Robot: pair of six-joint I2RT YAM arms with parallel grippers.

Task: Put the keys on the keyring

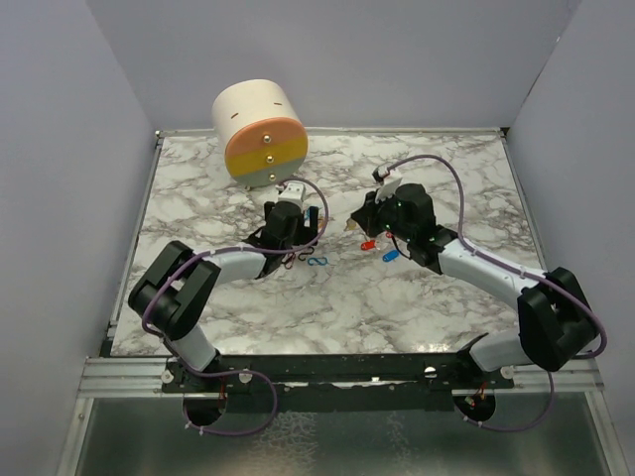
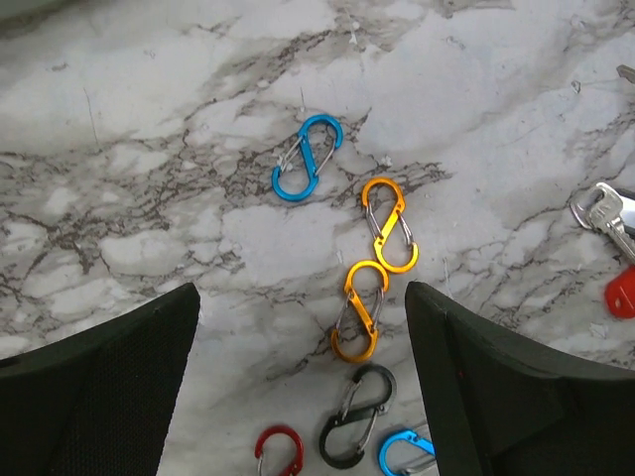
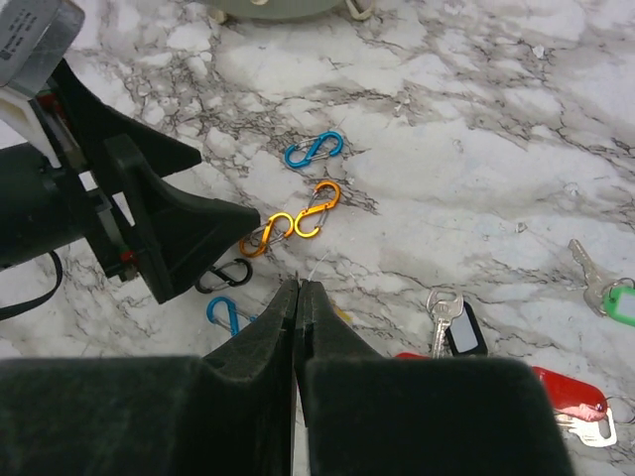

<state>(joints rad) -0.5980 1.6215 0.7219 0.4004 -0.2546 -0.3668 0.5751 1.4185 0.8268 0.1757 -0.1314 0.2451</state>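
My right gripper (image 3: 299, 285) is shut; a thin pale wire, seemingly the keyring (image 3: 316, 264), pokes out of its tips, and a yellow bit (image 3: 342, 315) shows beside the fingers. It hangs well above the table (image 1: 417, 297). Keys lie to its right: a silver key with a black tag (image 3: 451, 325), a green-headed key (image 3: 617, 300) and a red-headed one (image 3: 568, 387). The top view shows a red key (image 1: 367, 244) and a blue key (image 1: 390, 255) under the right gripper (image 1: 365, 224). My left gripper (image 2: 303, 397) is open and empty, low over loose clips.
Figure-8 clips lie between the arms: two orange (image 2: 362, 309), two blue (image 2: 306, 158), a black (image 2: 355, 415), a red (image 2: 278, 451). A cream, yellow and grey cylinder (image 1: 260, 134) stands at the back left. The left gripper's fingers (image 3: 169, 223) are close to my right fingertips.
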